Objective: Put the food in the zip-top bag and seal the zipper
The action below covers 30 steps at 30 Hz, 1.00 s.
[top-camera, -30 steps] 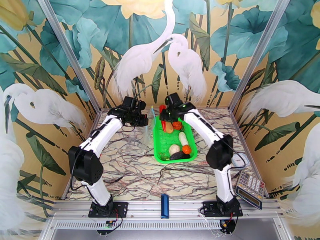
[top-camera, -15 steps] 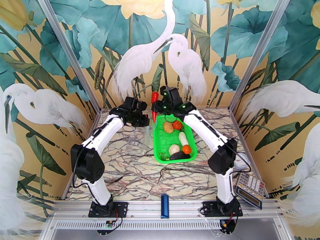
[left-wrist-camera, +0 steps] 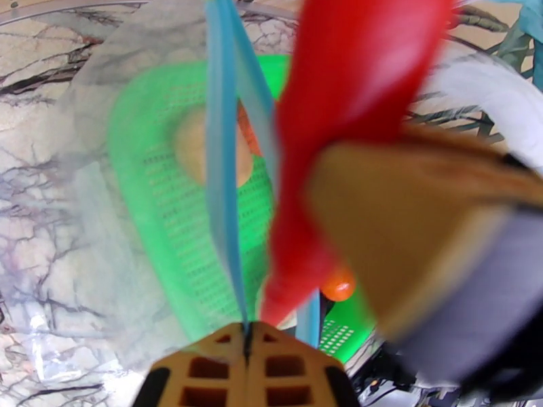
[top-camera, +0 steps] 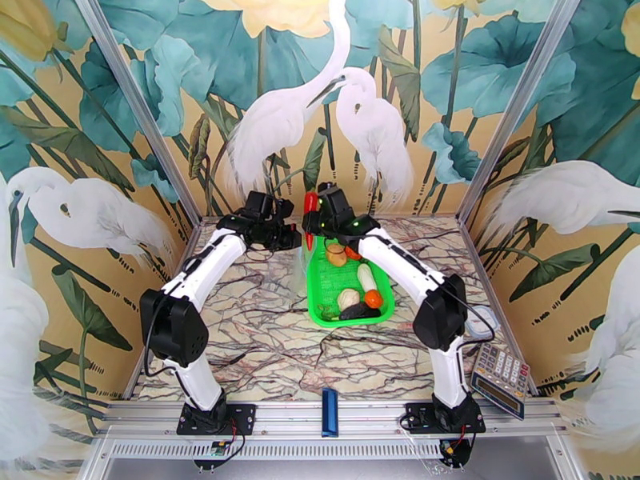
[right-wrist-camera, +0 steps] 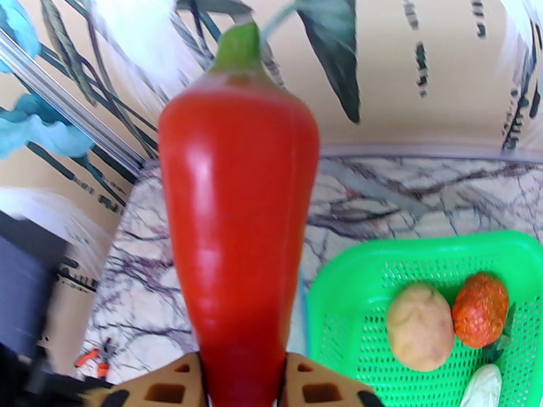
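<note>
Since a second ago your red chili (top-camera: 310,206) is up out of the green basket (top-camera: 314,291) and further left, clamped in the right gripper (right-wrist-camera: 237,378) above the far edge of the marbled table (top-camera: 256,346), beside the zipper (left-wrist-camera: 220,164). The jaws of your left gripper (left-wrist-camera: 246,334) are pinched together on the mouth of the zip-top bag (left-wrist-camera: 95,198). Heron murals (top-camera: 360,114) wall the cell. From above, the clear bag barely shows.
</note>
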{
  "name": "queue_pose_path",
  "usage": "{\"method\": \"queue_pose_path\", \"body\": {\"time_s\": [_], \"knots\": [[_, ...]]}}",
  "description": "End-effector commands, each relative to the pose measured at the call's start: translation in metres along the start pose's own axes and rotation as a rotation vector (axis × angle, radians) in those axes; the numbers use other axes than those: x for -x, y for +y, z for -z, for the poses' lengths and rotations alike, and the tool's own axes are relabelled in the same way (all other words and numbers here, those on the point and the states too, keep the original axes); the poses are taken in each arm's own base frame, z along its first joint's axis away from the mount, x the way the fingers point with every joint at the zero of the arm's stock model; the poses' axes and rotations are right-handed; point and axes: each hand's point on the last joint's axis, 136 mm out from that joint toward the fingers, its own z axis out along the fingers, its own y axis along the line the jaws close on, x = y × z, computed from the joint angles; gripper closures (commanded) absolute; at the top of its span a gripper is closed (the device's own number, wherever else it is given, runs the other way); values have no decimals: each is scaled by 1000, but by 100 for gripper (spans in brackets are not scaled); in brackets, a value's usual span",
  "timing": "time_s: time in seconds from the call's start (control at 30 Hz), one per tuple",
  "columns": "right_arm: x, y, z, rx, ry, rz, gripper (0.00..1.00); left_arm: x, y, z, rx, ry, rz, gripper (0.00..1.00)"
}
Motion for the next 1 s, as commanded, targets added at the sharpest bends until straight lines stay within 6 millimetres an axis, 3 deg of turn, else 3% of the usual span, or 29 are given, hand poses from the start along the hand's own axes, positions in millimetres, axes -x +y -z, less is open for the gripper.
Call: {"method": "queue_pose_path", "body": {"time_s": [0.0,0.4,0.6,0.8,0.97], "knots": [[8,8,5,9,-43,26,90,20,-24,25,-64,-88,-19,100],[-30,21,17,64,81,34,90,32,-12,31,-19,-152,-11,100],[-46,35,36,124,160,33,89,31,-7,27,-1,-157,-9,100],[-59,34,40,128,229,43,79,32,-7,28,-6,-172,-4,100],[-64,36,38,135,272,51,61,34,-10,33,-7,-185,-11,100]]}}
